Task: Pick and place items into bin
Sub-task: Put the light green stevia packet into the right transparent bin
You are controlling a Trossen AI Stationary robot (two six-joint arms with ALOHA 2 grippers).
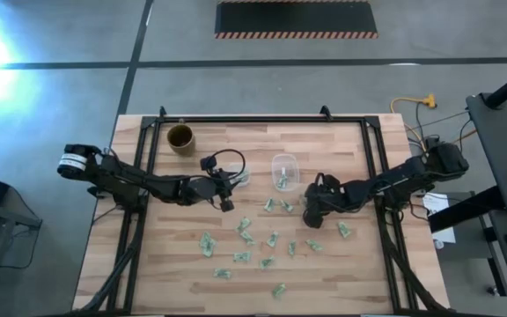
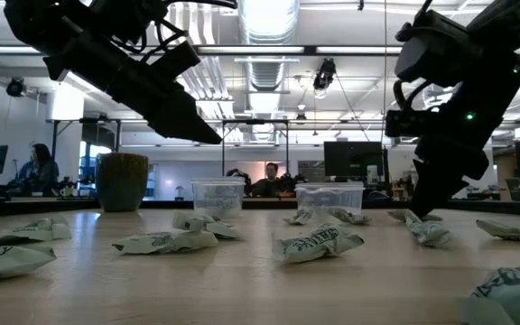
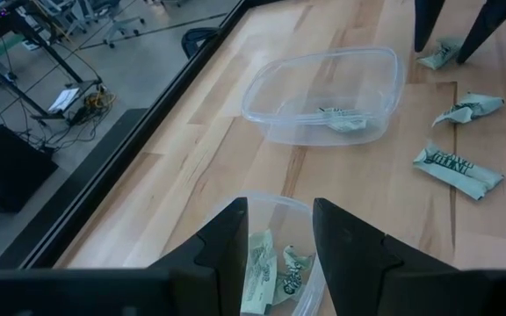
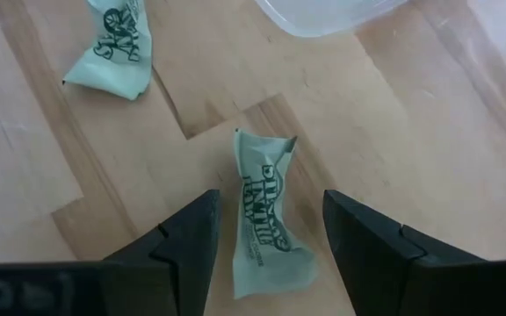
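Wrappers [image 1: 262,238], thin crinkled green-and-white film scattered over the wooden table's [image 1: 350,282] middle toward its near edge, look feather-light, limp and slippery, so the right gripper [image 4: 266,241], jaws wide astride one wrapper [image 4: 266,219], should pinch its puffed middle; left gripper [image 3: 279,241], also open and empty, hovers over a clear tub [image 3: 301,290].

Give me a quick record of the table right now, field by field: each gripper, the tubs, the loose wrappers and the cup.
left gripper: open, above near tub
near tub contents: two wrappers
right gripper: open, straddling a wrapper on the table
far tub: one wrapper inside
loose wrappers: scattered across the table's front half
brown cup: upright, back left
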